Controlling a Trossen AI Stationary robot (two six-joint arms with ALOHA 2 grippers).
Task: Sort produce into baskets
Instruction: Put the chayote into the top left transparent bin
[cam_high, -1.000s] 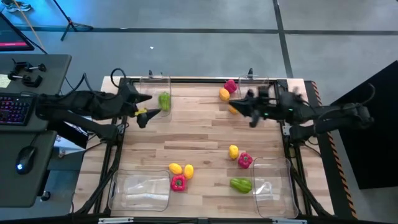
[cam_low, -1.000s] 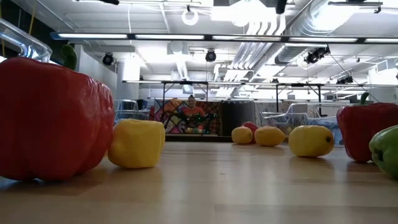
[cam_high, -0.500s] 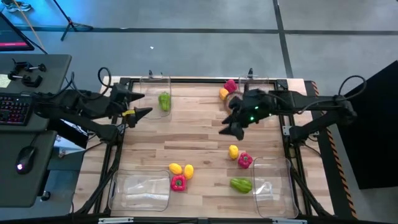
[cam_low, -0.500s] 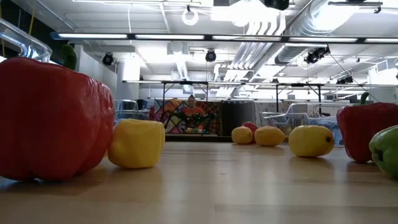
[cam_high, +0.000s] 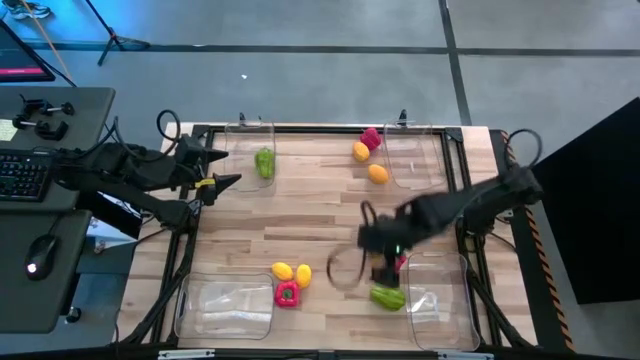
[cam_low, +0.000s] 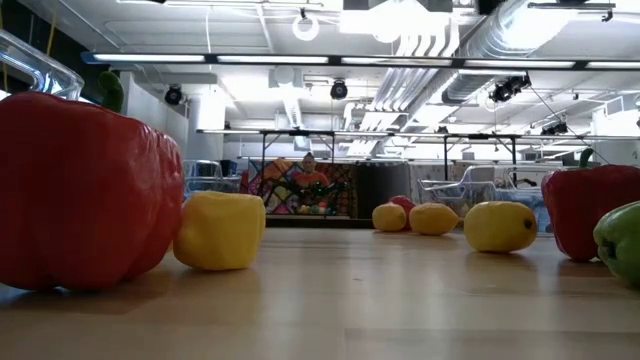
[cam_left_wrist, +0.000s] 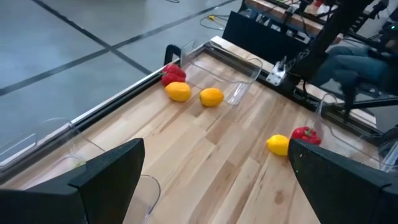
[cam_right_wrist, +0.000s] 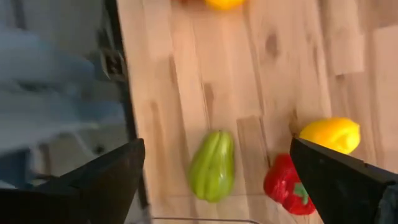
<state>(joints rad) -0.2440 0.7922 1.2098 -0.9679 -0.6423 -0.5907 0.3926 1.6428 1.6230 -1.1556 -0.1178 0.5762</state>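
Green squash (cam_right_wrist: 212, 165) lies on the table (cam_high: 300, 215) beside a red pepper (cam_right_wrist: 288, 186), below the right gripper (cam_high: 385, 268), jaws wide. Left gripper (cam_high: 222, 170) waits open, far-left.

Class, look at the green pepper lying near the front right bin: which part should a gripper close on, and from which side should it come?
Grip the green pepper across its narrow middle, coming straight down from above. It lies flat on the wood, longer than wide, with bare table along both long sides; the red pepper sits a little apart. The right gripper, fingers open, is already over that area.
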